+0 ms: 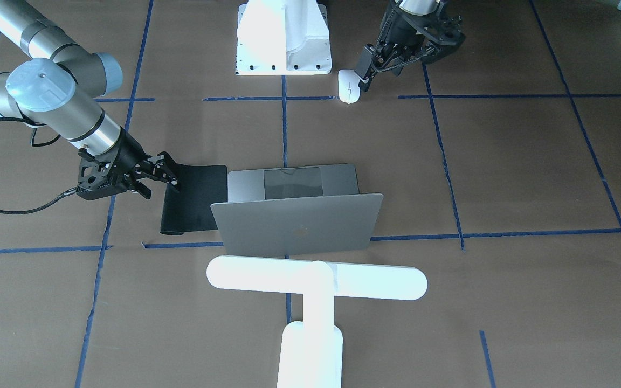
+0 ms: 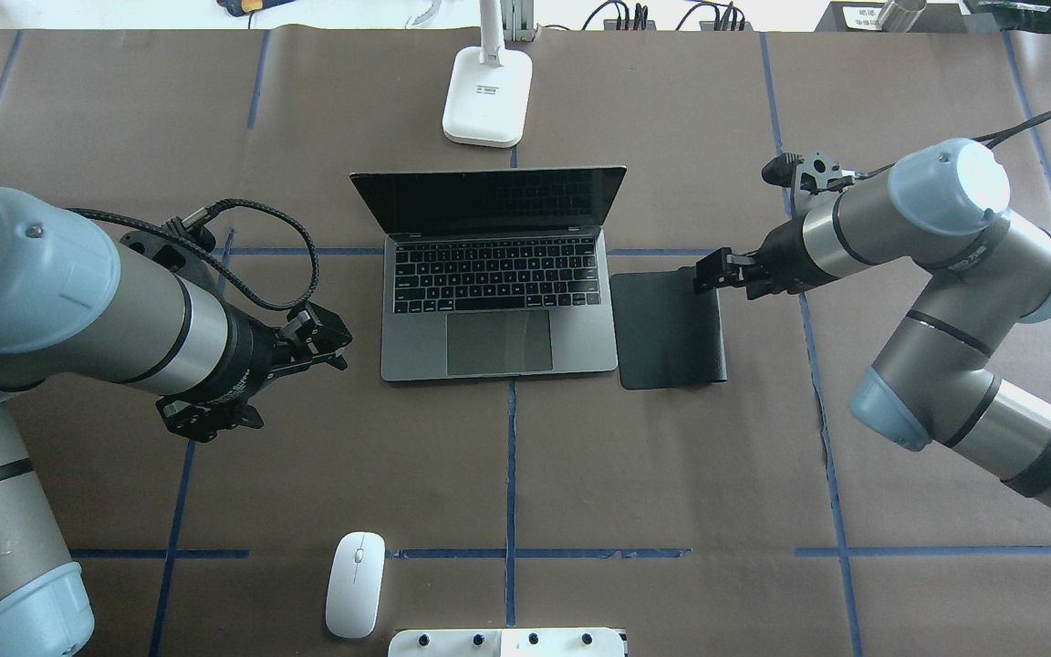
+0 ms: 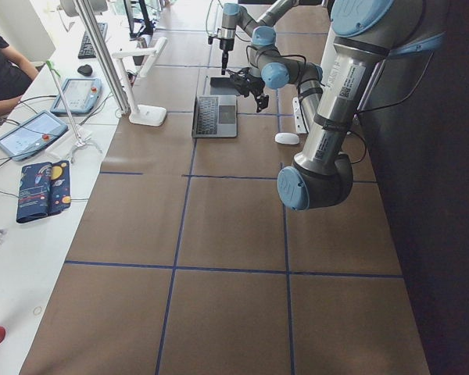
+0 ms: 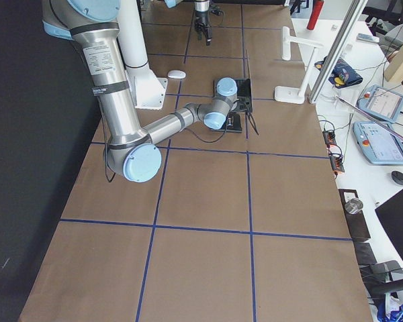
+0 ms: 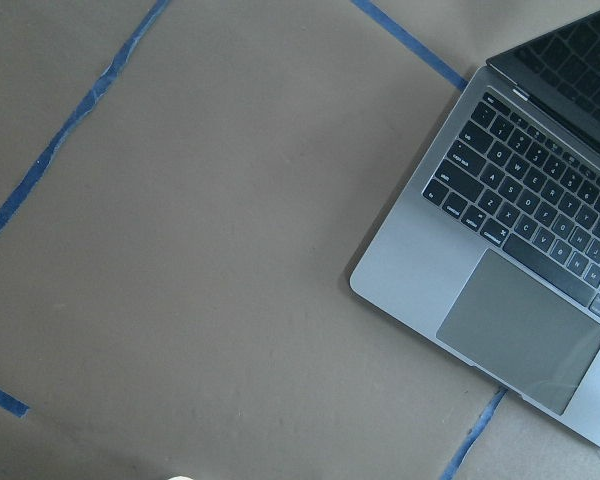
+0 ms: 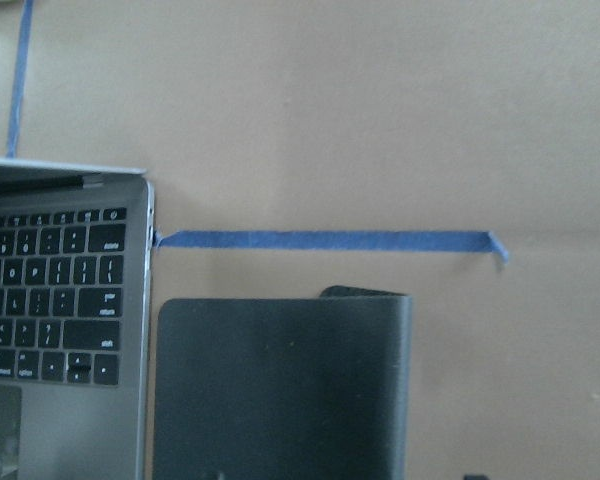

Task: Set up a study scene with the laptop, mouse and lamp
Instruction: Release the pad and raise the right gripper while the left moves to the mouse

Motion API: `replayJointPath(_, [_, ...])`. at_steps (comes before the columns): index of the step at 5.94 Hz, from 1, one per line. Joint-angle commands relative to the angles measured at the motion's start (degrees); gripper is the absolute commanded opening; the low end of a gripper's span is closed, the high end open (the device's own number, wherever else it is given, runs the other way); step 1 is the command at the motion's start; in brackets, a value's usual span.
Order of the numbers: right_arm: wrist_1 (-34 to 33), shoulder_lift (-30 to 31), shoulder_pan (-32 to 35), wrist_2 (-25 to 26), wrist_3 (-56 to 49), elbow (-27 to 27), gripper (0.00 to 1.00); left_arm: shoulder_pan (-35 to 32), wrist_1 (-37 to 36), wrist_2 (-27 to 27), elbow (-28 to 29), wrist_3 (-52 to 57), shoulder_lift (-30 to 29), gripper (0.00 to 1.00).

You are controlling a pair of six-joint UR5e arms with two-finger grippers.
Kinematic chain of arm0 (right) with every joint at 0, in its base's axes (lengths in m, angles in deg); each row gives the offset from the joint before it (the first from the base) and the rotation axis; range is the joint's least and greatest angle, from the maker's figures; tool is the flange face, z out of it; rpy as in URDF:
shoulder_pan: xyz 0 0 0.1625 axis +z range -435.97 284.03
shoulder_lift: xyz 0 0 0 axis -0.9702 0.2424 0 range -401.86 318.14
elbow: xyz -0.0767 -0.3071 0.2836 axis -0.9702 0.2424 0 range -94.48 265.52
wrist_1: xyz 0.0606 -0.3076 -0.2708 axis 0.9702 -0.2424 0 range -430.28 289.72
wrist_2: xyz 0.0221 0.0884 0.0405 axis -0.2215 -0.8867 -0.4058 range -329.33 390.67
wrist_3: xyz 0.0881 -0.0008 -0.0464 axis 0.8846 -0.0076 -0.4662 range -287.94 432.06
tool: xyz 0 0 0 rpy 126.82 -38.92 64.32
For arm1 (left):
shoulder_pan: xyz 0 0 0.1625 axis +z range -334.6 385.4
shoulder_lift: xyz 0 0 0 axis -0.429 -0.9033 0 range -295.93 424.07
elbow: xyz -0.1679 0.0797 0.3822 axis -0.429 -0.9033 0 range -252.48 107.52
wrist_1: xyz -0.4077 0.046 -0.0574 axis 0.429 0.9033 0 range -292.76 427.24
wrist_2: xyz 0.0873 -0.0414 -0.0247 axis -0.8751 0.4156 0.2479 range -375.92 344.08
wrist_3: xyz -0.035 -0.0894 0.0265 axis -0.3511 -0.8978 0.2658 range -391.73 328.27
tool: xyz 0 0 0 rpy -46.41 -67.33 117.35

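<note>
Left gripper hangs over the brown paper-covered desk near the thin grey metal laptop; its fingers look spread and it carries nothing. Right gripper, also spread and empty, is above an outer corner of the partly curled black mat, which lies just beside the laptop on the other side. The laptop stands open in the middle and the white T-shaped desk lamp stands behind its screen, so I judge these two parts done. The small white oval mouse lies well apart, near the white robot pedestal. Bringing it onto the mat seems to be what is left.
</note>
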Motion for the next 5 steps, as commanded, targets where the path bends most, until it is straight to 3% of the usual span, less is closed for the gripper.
replayJointPath(1, [-5.2,0.5,5.4,-3.8,-4.7,-0.6,1.0,0.1,-0.6,0.5,0.0,7.0,0.3,1.0])
replayJointPath(3, [-16.5,0.5,9.1,-3.8,-14.9,-2.6,1.0,2.7,0.1,0.4,-1.1,16.6,3.5,1.0])
replayJointPath(5, [-31.9,0.0,14.2,-3.9,-32.1,-5.7,1.0,12.0,0.3,-0.2,-1.1,17.8,3.7,1.0])
